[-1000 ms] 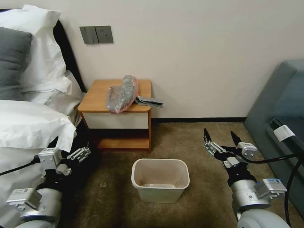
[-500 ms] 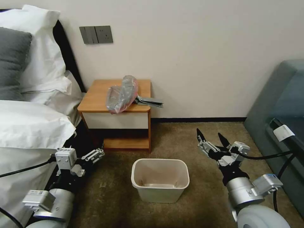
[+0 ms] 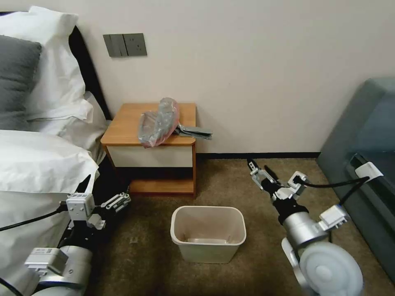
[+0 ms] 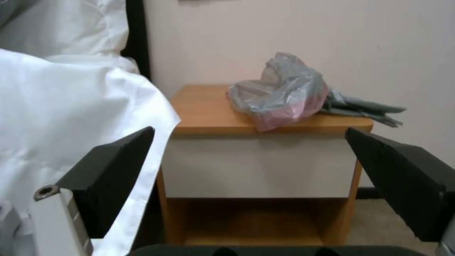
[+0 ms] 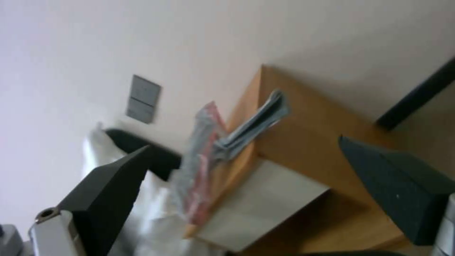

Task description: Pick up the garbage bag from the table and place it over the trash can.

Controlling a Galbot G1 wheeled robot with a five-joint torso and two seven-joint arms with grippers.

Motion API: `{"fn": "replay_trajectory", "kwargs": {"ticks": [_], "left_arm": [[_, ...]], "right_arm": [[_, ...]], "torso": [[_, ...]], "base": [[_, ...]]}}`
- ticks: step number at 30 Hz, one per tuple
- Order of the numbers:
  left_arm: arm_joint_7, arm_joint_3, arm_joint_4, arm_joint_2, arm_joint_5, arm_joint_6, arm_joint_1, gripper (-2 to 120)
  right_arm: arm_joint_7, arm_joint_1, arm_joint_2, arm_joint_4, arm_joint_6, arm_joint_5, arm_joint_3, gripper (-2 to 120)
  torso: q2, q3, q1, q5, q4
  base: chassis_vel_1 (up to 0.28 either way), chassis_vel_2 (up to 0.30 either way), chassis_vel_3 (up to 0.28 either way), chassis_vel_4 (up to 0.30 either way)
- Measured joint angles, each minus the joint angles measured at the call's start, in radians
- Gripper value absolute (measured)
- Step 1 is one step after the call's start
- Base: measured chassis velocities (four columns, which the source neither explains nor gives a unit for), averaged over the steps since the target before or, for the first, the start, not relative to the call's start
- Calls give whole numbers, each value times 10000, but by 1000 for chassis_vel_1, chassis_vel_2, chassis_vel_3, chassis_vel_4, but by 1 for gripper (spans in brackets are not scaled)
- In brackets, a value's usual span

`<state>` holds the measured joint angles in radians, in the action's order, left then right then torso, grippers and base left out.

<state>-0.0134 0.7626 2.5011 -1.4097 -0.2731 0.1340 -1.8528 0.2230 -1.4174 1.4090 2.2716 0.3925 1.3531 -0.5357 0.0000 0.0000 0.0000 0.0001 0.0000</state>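
The garbage bag (image 3: 158, 122), crinkly grey plastic with a pinkish tint, lies bunched on the table (image 3: 125, 125), hanging slightly over its front edge. The cream trash can (image 3: 207, 209) stands on the carpet in front of the table, with no bag in it. My left gripper (image 3: 103, 191) is open, low beside the bed and left of the can. Its wrist view faces the table (image 4: 204, 110) and the bag (image 4: 279, 94) between its fingers (image 4: 113, 160). My right gripper (image 3: 260, 167) is open above the carpet, right of the can, tilted toward the bag (image 5: 199, 167) and the table (image 5: 298, 128).
A bed with white sheets (image 3: 37, 164) and pillows fills the left side, close to my left arm. A grey sofa (image 3: 362, 135) stands on the right. Folded grey bags (image 3: 195, 131) jut over the table's right edge. Open carpet (image 3: 230, 181) lies between the can and the wall.
My right arm has reached forward and left toward the table and rolled its wrist. My left arm has barely moved beside the bed. The bag and the can have not moved.
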Motion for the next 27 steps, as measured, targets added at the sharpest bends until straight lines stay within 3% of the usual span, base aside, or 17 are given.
{"fn": "replay_trajectory", "kwargs": {"ticks": [8,17,27], "left_arm": [[-5,83,-5,-69,-64,-26,-76,100],[-5,288,-10,-101,-114,-71,-239,100],[-6,490,-11,-112,-137,-135,-468,100]], "right_arm": [[601,1807,92,-1509,754,2091,175,100],[852,3903,182,-3644,772,2936,726,100],[1008,4943,518,-5658,775,3890,998,100]], "torso": [[0,1,0,0,0],[0,0,0,-1,0],[0,0,0,-1,0]], "base": [[0,0,0,0],[0,0,0,0],[0,0,0,0]]}}
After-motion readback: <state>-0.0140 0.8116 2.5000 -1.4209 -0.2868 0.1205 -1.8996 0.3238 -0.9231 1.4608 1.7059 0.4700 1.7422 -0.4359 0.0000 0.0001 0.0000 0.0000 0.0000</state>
